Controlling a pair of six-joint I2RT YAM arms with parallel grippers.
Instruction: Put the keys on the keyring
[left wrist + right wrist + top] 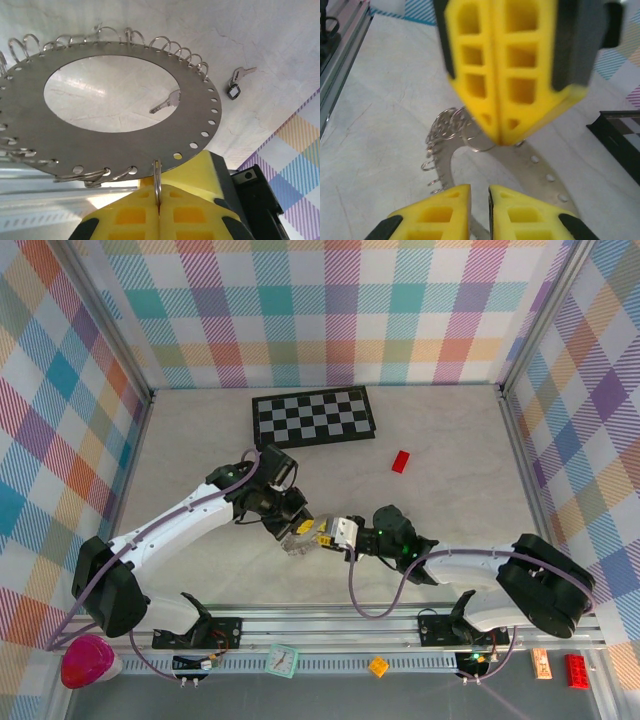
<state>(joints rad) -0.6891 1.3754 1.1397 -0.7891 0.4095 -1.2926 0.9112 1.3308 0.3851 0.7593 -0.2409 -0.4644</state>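
The keyring (297, 543) is a flat grey metal ring with wire loops round its rim, held up over the table's near middle. My left gripper (303, 529) is shut on one loop (158, 182) at the plate's (210, 120) near edge. A silver key (167, 102) shows through the central hole. The black-headed key (235, 89) lies on the table beyond the rim. My right gripper (480, 205) hovers close over the keyring's band (535, 165), its jaws a narrow gap apart with nothing between them. Facing it, the left gripper's fingertips (498, 132) pinch the loop.
The black-and-white chequered board (313, 416) lies at the back, its corner (620, 135) at the right of the right wrist view. A small red block (401, 461) sits right of it. An aluminium rail (330, 625) runs along the near edge. Plaid walls enclose the table.
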